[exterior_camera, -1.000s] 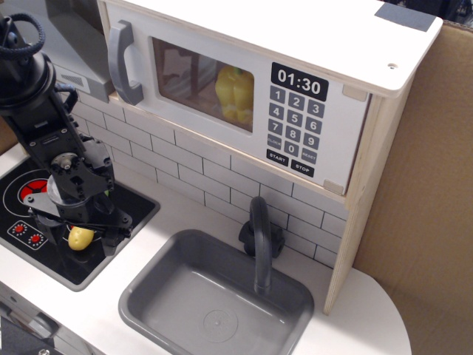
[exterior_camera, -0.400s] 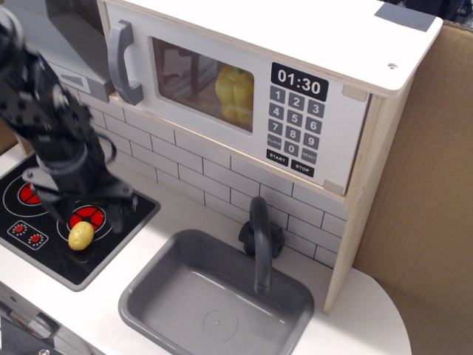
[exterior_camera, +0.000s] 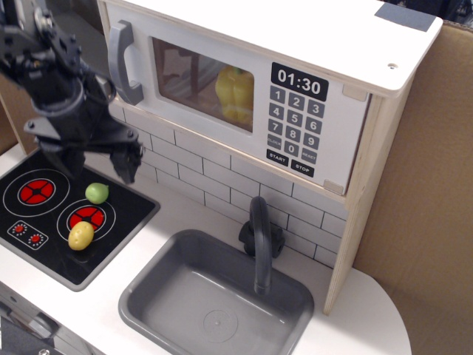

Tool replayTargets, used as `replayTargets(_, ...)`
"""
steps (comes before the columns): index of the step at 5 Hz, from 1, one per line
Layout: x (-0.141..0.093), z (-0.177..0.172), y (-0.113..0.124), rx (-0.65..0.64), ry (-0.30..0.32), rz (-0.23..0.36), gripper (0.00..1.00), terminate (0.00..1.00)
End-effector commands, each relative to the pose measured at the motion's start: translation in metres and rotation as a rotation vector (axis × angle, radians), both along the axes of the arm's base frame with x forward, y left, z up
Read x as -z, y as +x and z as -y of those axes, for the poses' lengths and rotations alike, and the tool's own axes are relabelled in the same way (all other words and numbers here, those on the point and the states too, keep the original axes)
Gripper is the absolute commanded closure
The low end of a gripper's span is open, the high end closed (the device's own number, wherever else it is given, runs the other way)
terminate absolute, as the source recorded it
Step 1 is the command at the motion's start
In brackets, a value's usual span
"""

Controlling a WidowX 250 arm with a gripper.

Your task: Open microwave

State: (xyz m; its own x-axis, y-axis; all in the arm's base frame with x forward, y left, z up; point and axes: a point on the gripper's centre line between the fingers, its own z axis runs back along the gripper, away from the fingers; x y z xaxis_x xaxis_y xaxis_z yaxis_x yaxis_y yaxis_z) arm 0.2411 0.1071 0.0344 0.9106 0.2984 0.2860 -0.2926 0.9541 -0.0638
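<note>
The white toy microwave (exterior_camera: 244,103) sits on the shelf above the tiled wall, its door closed. Its grey vertical handle (exterior_camera: 123,62) is at the door's left edge. A yellow pepper (exterior_camera: 235,94) shows through the clear window. The black keypad (exterior_camera: 295,118) reads 01:30. My black gripper (exterior_camera: 94,164) hangs open and empty below and left of the handle, above the stove, its two fingers pointing down.
A black toy stove (exterior_camera: 44,214) at the left holds a green ball (exterior_camera: 96,193) and a yellow ball (exterior_camera: 80,236). A grey sink basin (exterior_camera: 214,303) with a dark faucet (exterior_camera: 259,237) lies in the middle. A cardboard wall (exterior_camera: 429,207) stands at the right.
My gripper has risen from just above the yellow ball on the stove up toward the microwave handle. The green ball, hidden before, now shows. The microwave door has not moved.
</note>
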Motion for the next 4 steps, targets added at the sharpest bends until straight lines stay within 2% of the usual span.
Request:
replayTargets(1, -0.036, -0.014, 0.026, 0.084, 0.073, 0.15, 0.0, 0.0)
replayTargets(2, -0.042, -0.024, 0.039, 0.104, 0.077, 0.174, 0.0, 0.0)
replayTargets(3, -0.053, -0.034, 0.056, 0.069, 0.057, 0.174, 0.0, 0.0)
replayTargets(4, -0.054, -0.039, 0.067, 0.056, 0.041, 0.151, 0.0, 0.0)
